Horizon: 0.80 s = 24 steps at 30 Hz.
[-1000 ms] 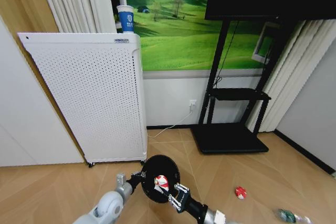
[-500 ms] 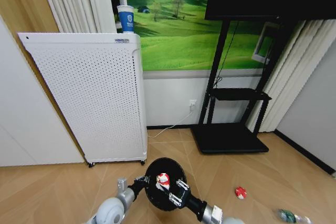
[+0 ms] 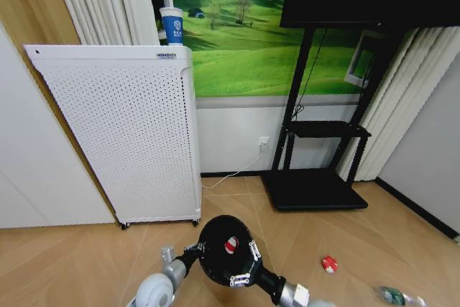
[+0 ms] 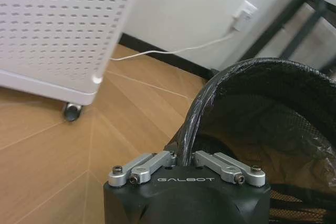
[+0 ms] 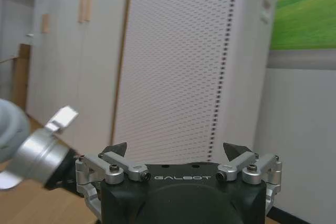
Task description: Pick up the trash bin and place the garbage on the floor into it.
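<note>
Left gripper clamped on trash bin rim at lower centre, right gripper spread wide above it, red-and-white scrap inside

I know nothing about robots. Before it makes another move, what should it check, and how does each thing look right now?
1. Small black mesh trash bin gripped at the rim by the left gripper: ok.
2. Right gripper open over the bin: ok.
3. Red-and-white scrap lies inside the bin: ok.
4. Red ball-like piece still on the wooden floor: not ok.
5. Clear bottle with green label still on the floor: not ok.
6. Bin held level: cannot tell.
</note>
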Tool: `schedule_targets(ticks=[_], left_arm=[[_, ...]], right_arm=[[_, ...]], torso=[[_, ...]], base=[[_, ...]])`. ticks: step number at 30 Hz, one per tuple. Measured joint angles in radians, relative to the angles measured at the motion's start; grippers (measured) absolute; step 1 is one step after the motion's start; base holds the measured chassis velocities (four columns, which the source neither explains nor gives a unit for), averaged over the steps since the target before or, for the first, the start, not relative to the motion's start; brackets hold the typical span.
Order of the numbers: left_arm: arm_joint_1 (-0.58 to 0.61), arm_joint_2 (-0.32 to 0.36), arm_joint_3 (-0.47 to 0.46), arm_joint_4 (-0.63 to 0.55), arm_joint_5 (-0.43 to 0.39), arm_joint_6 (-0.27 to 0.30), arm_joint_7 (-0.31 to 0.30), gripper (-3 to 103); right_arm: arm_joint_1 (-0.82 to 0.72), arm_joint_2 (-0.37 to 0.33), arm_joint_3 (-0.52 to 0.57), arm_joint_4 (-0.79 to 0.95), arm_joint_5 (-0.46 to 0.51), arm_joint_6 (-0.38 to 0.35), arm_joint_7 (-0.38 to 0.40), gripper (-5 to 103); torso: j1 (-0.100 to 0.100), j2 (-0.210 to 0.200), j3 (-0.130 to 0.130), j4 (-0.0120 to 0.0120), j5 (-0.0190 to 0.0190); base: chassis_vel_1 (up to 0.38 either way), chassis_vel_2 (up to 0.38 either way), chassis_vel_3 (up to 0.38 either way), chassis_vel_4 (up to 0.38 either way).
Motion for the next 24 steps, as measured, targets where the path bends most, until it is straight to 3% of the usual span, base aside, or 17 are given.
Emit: schedule_targets(ticks=[5,12,18,24], left_arm=[[0.034,-0.005,-0.075,-0.011,-0.038,0.000,-0.030,2],[0.089,-0.012,-0.224,-0.020,-0.051,-0.005,-0.059,2],[0.122,-0.030,-0.297,-0.029,-0.063,-0.006,-0.063,2],[0.178,-0.056,-0.346,-0.029,-0.057,-0.006,-0.064,2]], right_arm=[[0.045,0.032,0.075,-0.055,0.042,-0.031,0.099,100],[0.096,0.073,0.135,-0.186,0.030,-0.154,0.312,100],[0.095,0.089,0.125,-0.222,0.021,-0.176,0.343,100],[0.106,0.098,0.107,-0.255,0.004,-0.153,0.347,100]], torso=[[0.000,0.000,0.000,0.0000,0.0001],[0.000,0.000,0.000,0.0002,0.0001],[0.000,0.000,0.000,-0.0001,0.0000],[0.000,0.000,0.000,0.0003,-0.0002]], base=[[0.000,0.000,0.000,0.000],[0.000,0.000,0.000,0.000],[0.000,0.000,0.000,0.000],[-0.016,-0.011,0.011,0.019]])
